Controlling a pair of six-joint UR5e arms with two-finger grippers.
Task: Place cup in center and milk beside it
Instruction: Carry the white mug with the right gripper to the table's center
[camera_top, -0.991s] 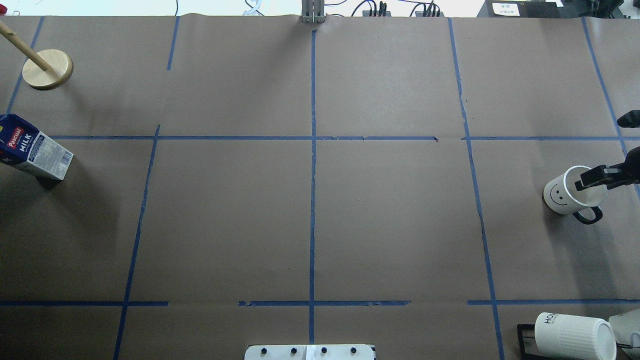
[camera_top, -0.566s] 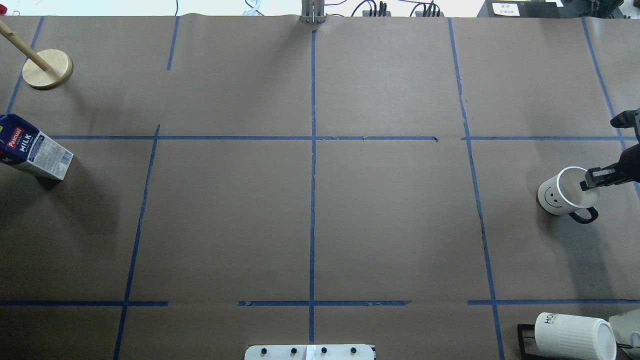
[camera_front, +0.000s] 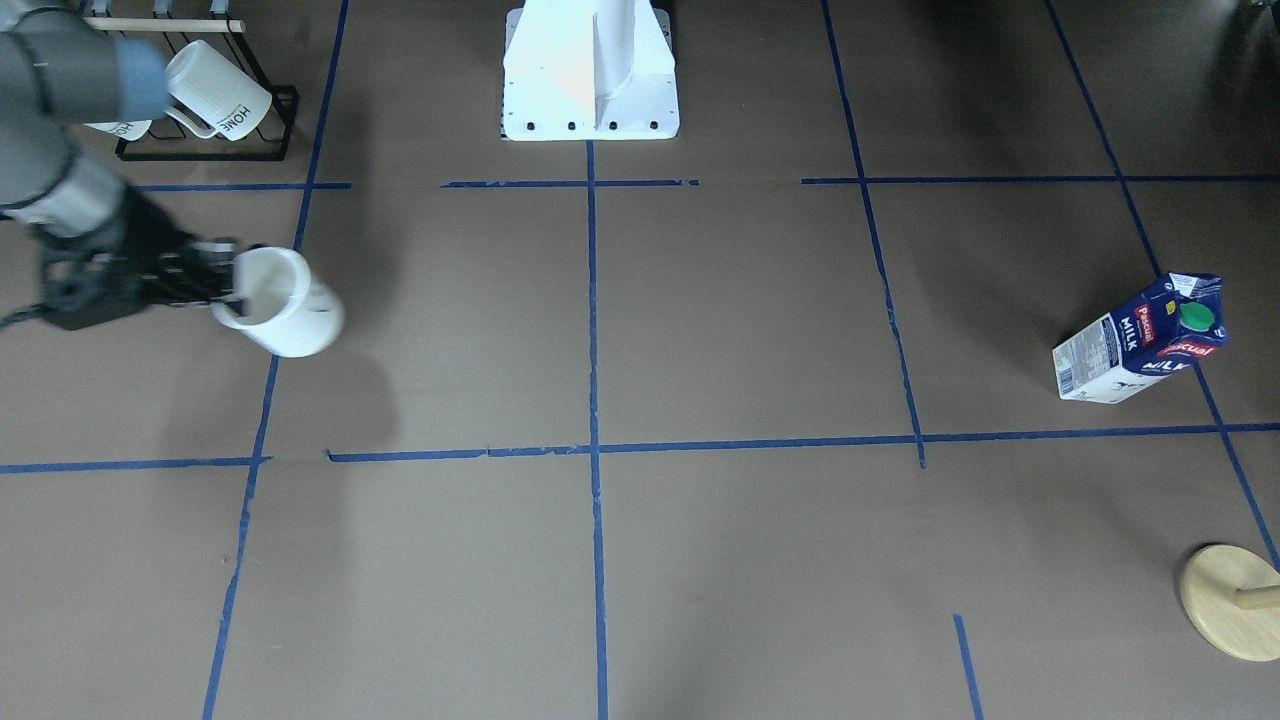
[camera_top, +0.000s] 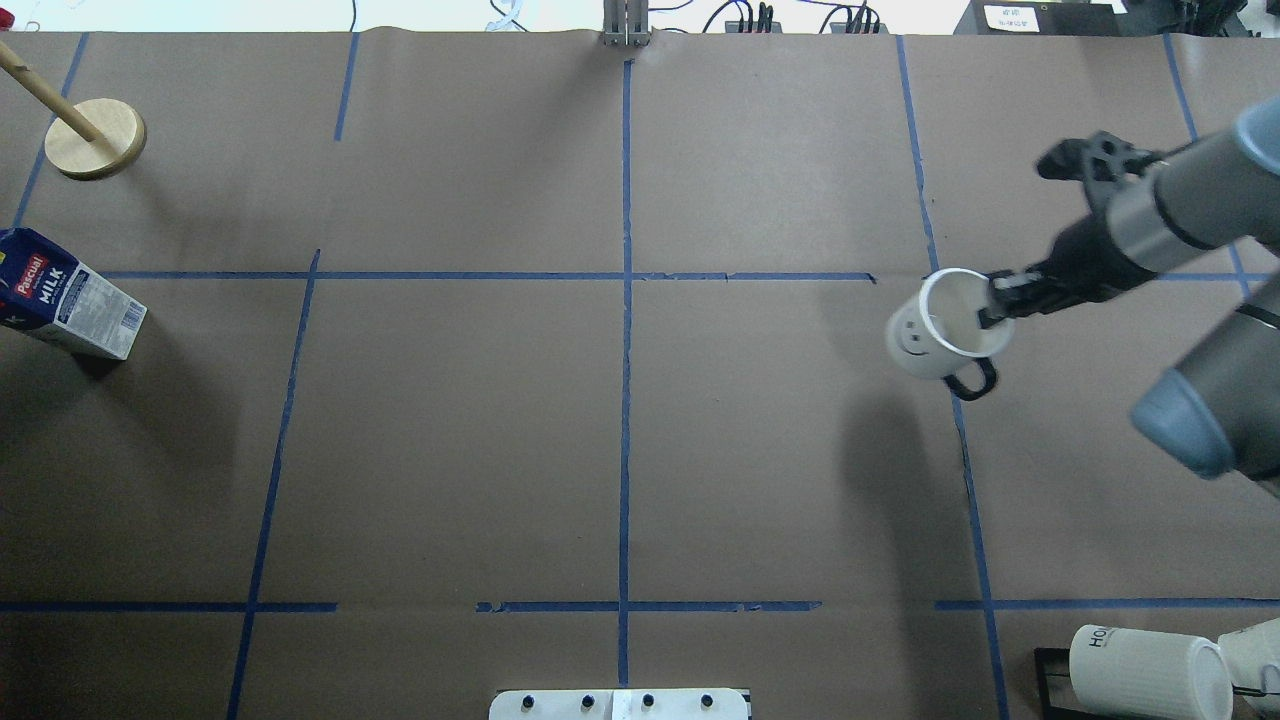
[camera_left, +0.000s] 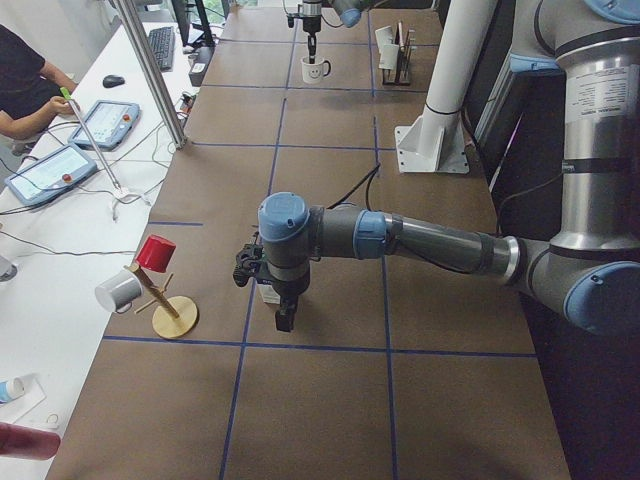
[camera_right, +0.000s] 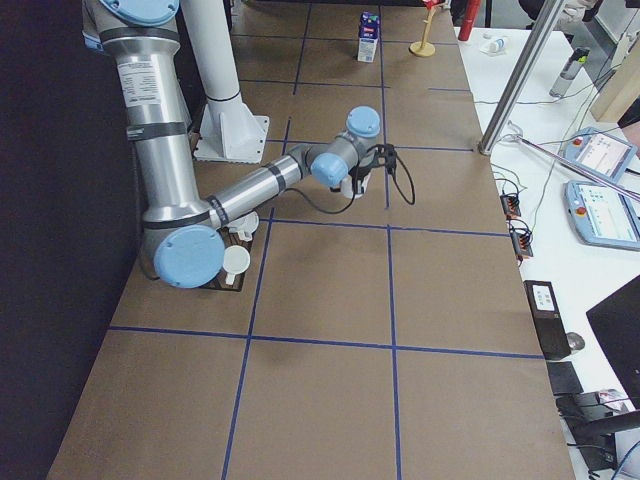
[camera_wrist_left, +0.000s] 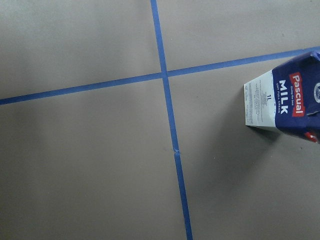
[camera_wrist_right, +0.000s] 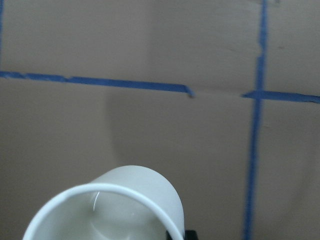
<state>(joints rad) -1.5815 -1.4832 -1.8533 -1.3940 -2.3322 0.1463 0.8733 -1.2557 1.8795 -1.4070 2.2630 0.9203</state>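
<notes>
Up off the table on the right side, the cup now hangs tilted from the right gripper, pinched by its rim and carried closer to the center, while the milk waits far off on the left.

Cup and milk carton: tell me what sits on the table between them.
Nothing: between the cup and the milk carton the overhead view shows only brown paper crossed by blue tape lines.
</notes>
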